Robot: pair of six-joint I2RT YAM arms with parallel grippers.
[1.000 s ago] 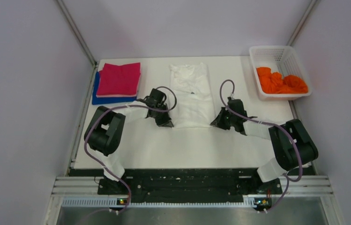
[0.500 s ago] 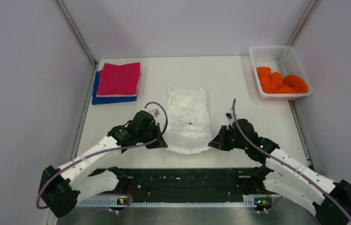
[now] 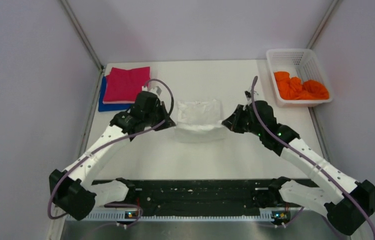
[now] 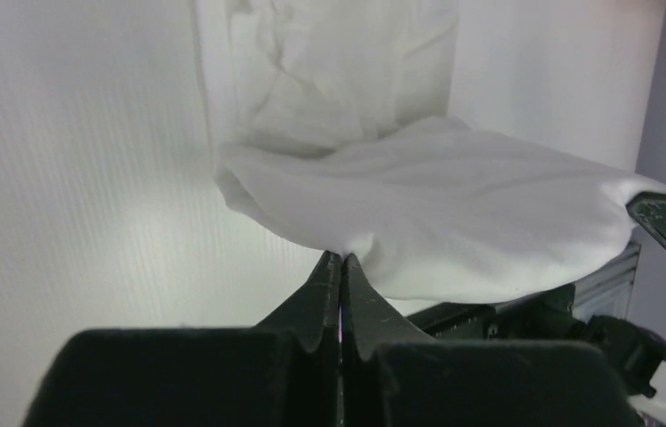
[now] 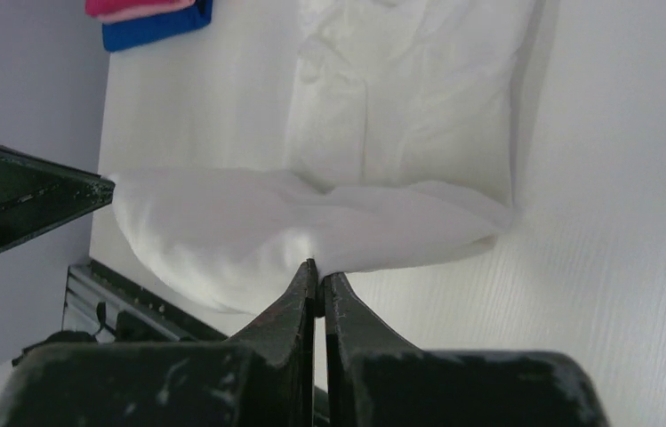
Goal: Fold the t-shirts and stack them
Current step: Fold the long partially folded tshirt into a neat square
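The white t-shirt (image 3: pixel 199 116) lies at the table's middle, its near half lifted and folded back over the far half. My left gripper (image 3: pixel 171 122) is shut on its left near corner (image 4: pixel 347 245). My right gripper (image 3: pixel 228 123) is shut on its right near corner (image 5: pixel 324 253). Both hold the raised fold well above the table. A folded magenta t-shirt (image 3: pixel 126 85) lies on a folded blue t-shirt (image 3: pixel 106 103) at the far left. An orange t-shirt (image 3: pixel 300 87) is bunched in the basket. The white shirt's print is hidden.
The white lattice basket (image 3: pixel 290 55) stands at the far right corner. Grey walls close in the table on three sides. The black rail with the arm bases (image 3: pixel 200 192) runs along the near edge.
Both grippers moved away from me, carrying the white t-shirt's near edge up and over towards its far edge. The shirt now shows about half as long.
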